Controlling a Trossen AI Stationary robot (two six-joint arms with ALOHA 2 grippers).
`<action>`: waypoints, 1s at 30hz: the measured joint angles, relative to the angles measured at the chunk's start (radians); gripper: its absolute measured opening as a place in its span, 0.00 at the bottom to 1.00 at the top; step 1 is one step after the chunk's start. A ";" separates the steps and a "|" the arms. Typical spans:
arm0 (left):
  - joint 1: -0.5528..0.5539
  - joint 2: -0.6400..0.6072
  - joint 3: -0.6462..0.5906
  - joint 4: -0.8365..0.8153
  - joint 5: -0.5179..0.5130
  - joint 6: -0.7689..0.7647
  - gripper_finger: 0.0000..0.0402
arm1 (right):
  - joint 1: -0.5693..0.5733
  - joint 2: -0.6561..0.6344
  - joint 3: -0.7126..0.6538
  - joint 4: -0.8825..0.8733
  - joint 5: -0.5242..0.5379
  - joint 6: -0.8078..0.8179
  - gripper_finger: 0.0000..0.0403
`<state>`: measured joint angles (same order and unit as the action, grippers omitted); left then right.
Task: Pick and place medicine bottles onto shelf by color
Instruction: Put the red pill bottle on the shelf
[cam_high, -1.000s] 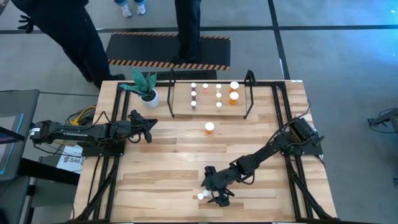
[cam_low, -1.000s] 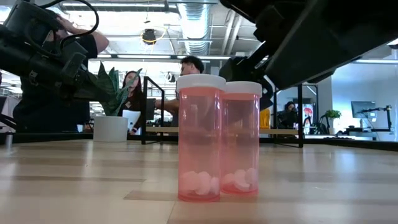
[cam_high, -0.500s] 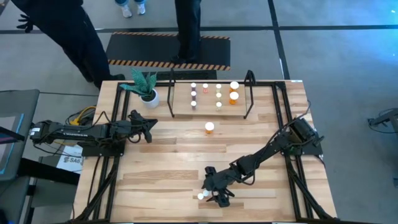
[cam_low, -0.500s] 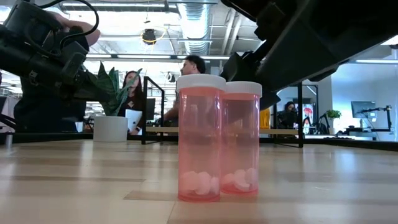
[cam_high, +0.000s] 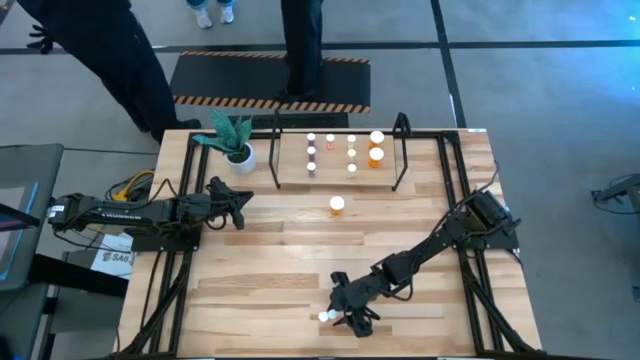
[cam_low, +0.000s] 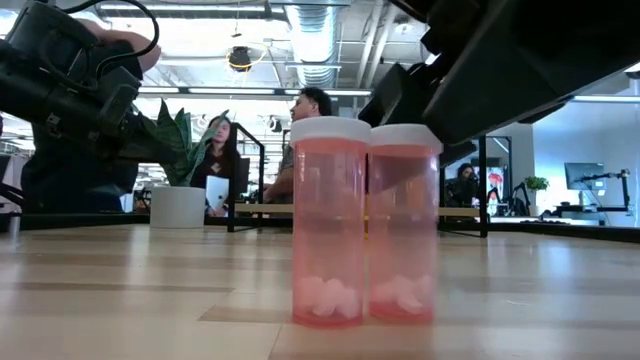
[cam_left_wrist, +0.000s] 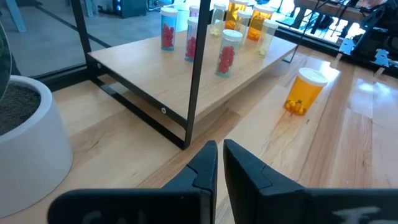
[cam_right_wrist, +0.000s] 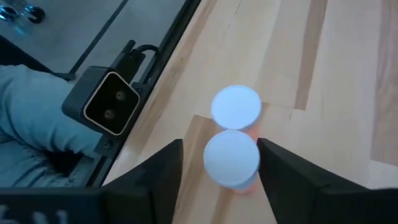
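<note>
Two pink, white-capped medicine bottles stand side by side, upright on their bases, near the table's near edge. My right gripper (cam_high: 343, 312) reaches down over them. Its fingers stand on either side of the nearer bottle (cam_right_wrist: 231, 159) (cam_low: 404, 230), still parted wider than its cap. The other pink bottle (cam_right_wrist: 236, 107) (cam_low: 330, 230) stands just beyond it. The shelf (cam_high: 277, 160) at the far edge carries several small bottles (cam_high: 352, 150). One orange bottle (cam_high: 337, 205) stands on the table in front of the shelf. My left gripper (cam_high: 240, 205) (cam_left_wrist: 221, 155) waits shut at the left. My right gripper has one finger (cam_right_wrist: 280, 171) against the side of the nearer pink bottle's white cap (cam_right_wrist: 254, 158). The other finger (cam_right_wrist: 163, 171) stands a little apart from the cap. The fingers slant down from the table's right and far side. The bottle stands upright on the table.
A white pot with a green plant (cam_high: 235, 140) stands left of the shelf. The low camera (cam_right_wrist: 112, 102) sits at the table's near edge beside the pink bottles. People stand beyond the far edge by a black mat (cam_high: 270, 80) with striped orange edges.
My right gripper has drawn its fingers closer together around the nearer pink bottle without moving away. Both pink bottles have slid a little along the table and stay upright and side by side.
</note>
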<state>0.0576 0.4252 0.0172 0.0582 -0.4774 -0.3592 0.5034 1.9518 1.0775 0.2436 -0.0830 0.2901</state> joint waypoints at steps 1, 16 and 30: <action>0.000 0.000 0.000 0.000 0.000 0.000 0.03 | 0.001 0.000 0.000 0.000 0.000 0.000 0.56; 0.000 0.000 0.000 0.000 0.000 0.000 0.03 | 0.002 0.000 0.000 0.017 -0.004 0.012 0.28; 0.000 0.000 0.000 0.000 0.000 0.000 0.03 | -0.018 -0.033 0.001 -0.078 -0.012 0.008 0.30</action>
<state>0.0576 0.4254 0.0174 0.0582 -0.4774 -0.3589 0.4856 1.9191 1.0786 0.1655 -0.0946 0.2981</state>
